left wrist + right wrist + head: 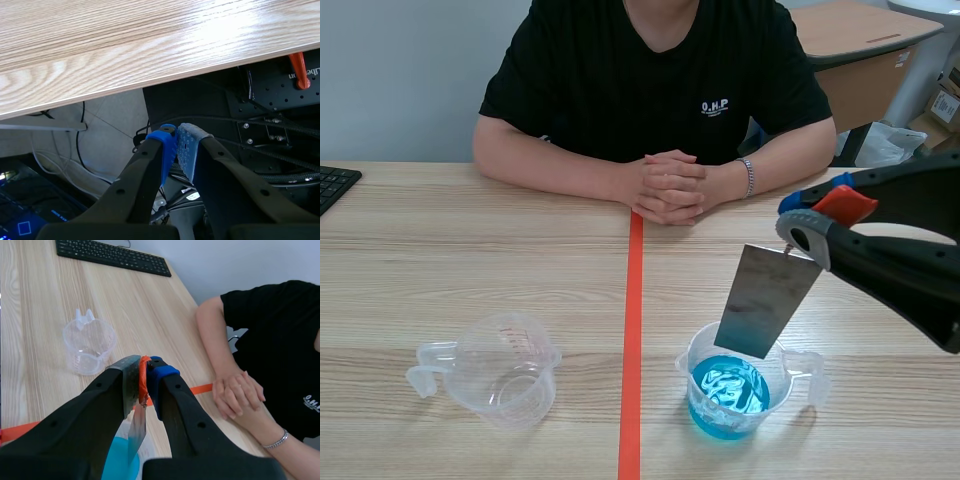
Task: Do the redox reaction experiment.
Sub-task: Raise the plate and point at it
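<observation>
Two cups, an empty cup point(505, 368) and a blue-filled cup point(732, 392); one metal plate point(765, 298); one keyboard point(334, 184); one person point(655, 80).

Right arm point(905, 255) raised, in from the right; right gripper point(145, 376) clamped on red clip point(847, 205). Left gripper point(177, 145) pads pressed together, empty.

Bright, even light; white glare on the table point(215, 22), dim beneath it; faint shadow beside the cup of blue liquid point(728, 395)

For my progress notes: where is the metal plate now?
Scene view: the metal plate hangs from the right gripper, right of the tape line, over the cup of blue liquid.
</observation>
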